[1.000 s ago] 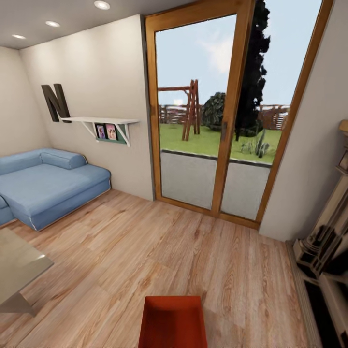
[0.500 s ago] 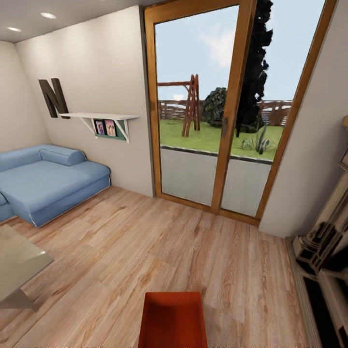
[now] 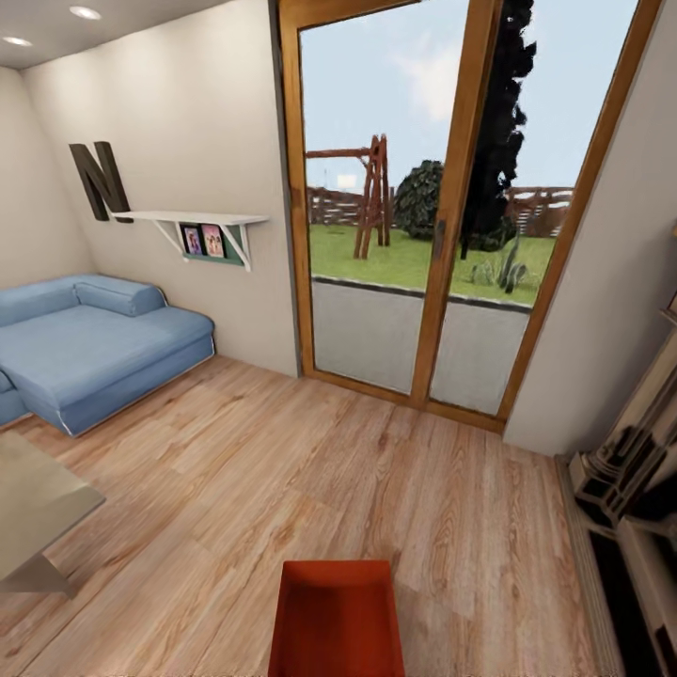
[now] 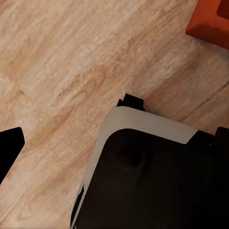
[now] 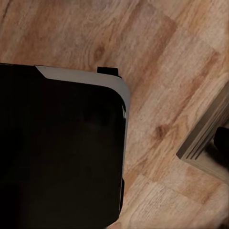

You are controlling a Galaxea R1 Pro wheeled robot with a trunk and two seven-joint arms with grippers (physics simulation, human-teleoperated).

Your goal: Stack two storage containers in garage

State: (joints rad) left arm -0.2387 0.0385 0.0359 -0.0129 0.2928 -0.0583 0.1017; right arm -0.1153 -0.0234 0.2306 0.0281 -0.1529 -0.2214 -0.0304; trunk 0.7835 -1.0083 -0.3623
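One orange-red storage container [image 3: 337, 616] sits low in the head view, on or just over the light wood plank floor [image 3: 282, 470] of the living room. Its corner [image 4: 210, 21] also appears in the left wrist view, beyond my dark base [image 4: 152, 181]. My left gripper [image 4: 117, 143] is open, its dark fingertips [image 4: 10, 150] far apart at the picture's edges, holding nothing. My right gripper [image 5: 114, 148] hangs over the base with one fingertip [image 5: 222, 145] showing at the edge; it holds nothing.
Wood-framed glass doors [image 3: 442, 216] stand straight ahead. A blue sofa [image 3: 94, 348] lies at the left below a wall shelf [image 3: 197, 226]. A glass table corner [image 3: 38, 508] is near left. The ornate fireplace [image 3: 630, 489] stands at the right, its plinth [image 5: 205, 138] close to my base.
The whole head view has shifted: the room's things sit a little higher and the doors look slightly larger, so the camera moved. The container keeps nearly the same place in the picture.
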